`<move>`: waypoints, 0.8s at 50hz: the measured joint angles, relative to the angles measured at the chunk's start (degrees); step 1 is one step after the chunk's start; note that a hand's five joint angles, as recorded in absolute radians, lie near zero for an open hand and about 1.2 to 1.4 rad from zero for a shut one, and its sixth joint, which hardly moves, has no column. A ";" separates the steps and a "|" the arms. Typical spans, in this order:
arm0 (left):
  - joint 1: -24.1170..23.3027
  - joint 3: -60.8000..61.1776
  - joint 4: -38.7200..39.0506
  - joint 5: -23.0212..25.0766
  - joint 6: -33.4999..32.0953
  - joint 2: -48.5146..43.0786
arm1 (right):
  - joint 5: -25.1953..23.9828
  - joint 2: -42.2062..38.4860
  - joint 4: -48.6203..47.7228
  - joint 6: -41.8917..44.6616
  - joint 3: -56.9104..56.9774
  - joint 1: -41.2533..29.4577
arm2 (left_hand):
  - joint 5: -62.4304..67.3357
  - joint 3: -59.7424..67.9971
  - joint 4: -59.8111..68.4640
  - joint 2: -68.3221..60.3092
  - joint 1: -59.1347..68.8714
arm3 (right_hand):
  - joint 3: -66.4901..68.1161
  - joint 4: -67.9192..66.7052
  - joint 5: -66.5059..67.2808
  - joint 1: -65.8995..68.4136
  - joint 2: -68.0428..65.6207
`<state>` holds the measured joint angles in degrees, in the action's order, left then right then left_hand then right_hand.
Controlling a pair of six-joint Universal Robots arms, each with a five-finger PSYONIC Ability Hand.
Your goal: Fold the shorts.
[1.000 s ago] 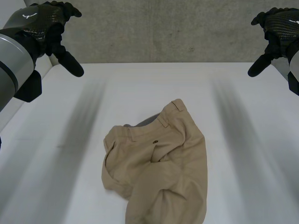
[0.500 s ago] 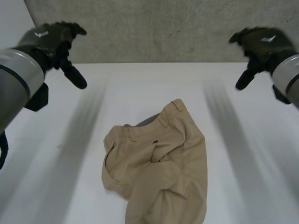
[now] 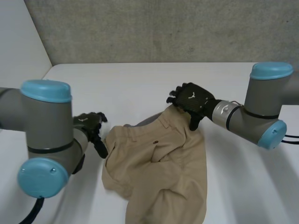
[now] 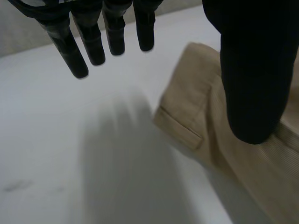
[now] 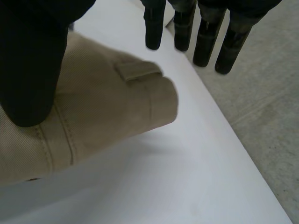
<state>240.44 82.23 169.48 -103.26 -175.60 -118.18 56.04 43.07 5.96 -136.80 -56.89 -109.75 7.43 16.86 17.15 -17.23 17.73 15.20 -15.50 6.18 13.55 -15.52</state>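
Note:
The tan shorts [image 3: 159,168] lie crumpled in the middle of the white table [image 3: 140,84], waistband toward the far side. My left hand [image 3: 91,127] hovers at the waistband's left end. In its wrist view the fingers [image 4: 93,42] are straight over bare table and the thumb [image 4: 252,70] hangs over the cloth [image 4: 205,121], holding nothing. My right hand [image 3: 191,101] is over the far right waistband corner. There its fingers [image 5: 187,28] reach past the corner with the belt loop [image 5: 138,71], the thumb [image 5: 32,60] is above the fabric [image 5: 103,107], and the hand is open.
A grey concrete wall [image 3: 163,28] runs behind the table. The table's far edge lies just beyond my right fingertips, with grey floor [image 5: 261,116] past it. Both grey arms [image 3: 46,135] [image 3: 252,116] flank the shorts.
Both arms have come down and inward from high at the far corners to the two ends of the waistband. The shorts have not moved.

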 measured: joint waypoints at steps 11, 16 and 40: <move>-2.30 -9.72 -0.43 -0.35 -1.02 -7.58 | 1.84 -0.48 0.36 4.69 -0.17 -0.69 | 47.87 49.18 49.27 -49.02 48.32 | 50.12 -52.13 46.92 41.63 -51.51; -2.52 -17.51 -0.43 -0.61 -3.06 -10.83 | 2.99 2.34 1.28 4.41 -1.65 -0.62 | 48.20 50.79 51.14 -50.45 48.32 | 50.17 -52.49 47.05 41.68 -51.51; -6.19 -63.26 14.08 -0.46 -18.23 -28.93 | 17.89 19.95 12.74 -35.16 -16.64 -8.69 | 48.20 51.14 51.23 -51.39 49.81 | 52.53 -52.77 50.37 41.69 -52.31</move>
<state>234.26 18.97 183.56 -103.72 -193.83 -147.12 73.93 63.02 18.71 -171.96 -73.53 -118.44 55.63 68.00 68.38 -68.62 67.54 67.73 -68.28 56.55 55.24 -67.84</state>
